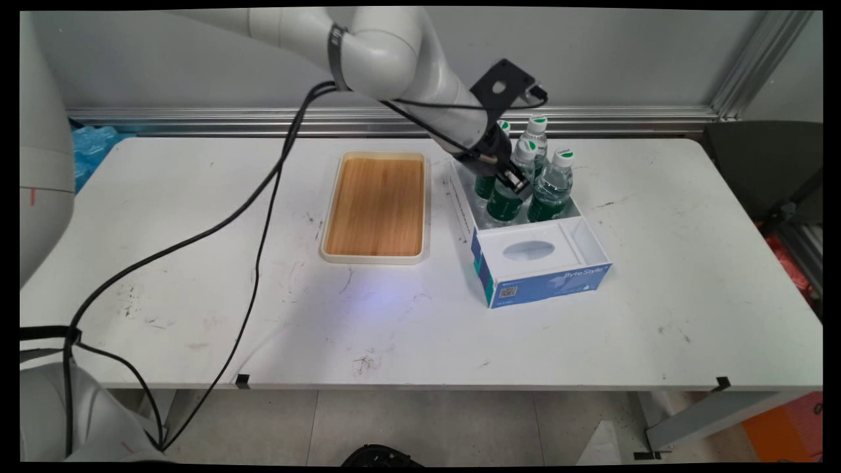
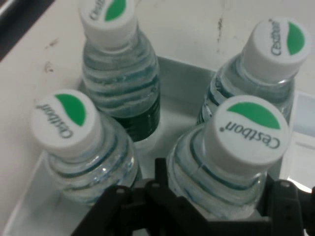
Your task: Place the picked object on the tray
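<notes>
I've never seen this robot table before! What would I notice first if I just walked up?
Probably the four water bottles with green-and-white caps, standing in the far end of a white and blue box on the table's right side. The black gripper is down among them, around one bottle's neck. Left of the box lies a wooden tray.

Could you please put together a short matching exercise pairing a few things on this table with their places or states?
Things:
1. tray
2. box
3. bottles
4. gripper

Descriptions:
A. standing upright in the far part of the box
B. left of the box, nothing on it
C. down among the bottles, around one of them
D. blue-sided, on the table's right half

Pairs: 1-B, 2-D, 3-A, 4-C
</notes>
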`<state>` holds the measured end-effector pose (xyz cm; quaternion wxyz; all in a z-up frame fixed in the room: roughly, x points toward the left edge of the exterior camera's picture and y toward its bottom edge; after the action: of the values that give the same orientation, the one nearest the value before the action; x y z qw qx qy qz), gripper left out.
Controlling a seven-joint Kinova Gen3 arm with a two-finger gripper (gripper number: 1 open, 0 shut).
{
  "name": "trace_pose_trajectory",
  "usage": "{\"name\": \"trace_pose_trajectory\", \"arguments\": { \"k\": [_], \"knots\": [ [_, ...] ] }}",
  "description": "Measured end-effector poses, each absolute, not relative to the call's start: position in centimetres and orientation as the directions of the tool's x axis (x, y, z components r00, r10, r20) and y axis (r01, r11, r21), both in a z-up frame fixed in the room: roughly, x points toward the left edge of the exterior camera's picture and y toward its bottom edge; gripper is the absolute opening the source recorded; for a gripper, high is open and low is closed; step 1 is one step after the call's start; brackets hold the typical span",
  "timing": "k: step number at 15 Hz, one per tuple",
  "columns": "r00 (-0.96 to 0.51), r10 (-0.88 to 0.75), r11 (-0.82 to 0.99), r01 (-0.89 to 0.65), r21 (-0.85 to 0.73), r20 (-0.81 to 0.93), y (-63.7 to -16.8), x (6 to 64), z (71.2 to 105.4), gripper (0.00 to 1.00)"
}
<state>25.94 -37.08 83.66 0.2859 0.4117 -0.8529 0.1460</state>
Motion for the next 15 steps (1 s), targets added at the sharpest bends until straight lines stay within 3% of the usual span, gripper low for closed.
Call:
{"name": "trace_pose_trajectory", "arguments": {
  "k": [15],
  "knots": [
    [-0.483,-0.576,0.649,-0.761,0.010,0.659,-32.4,33.7,97.5,0.00]
  ]
}}
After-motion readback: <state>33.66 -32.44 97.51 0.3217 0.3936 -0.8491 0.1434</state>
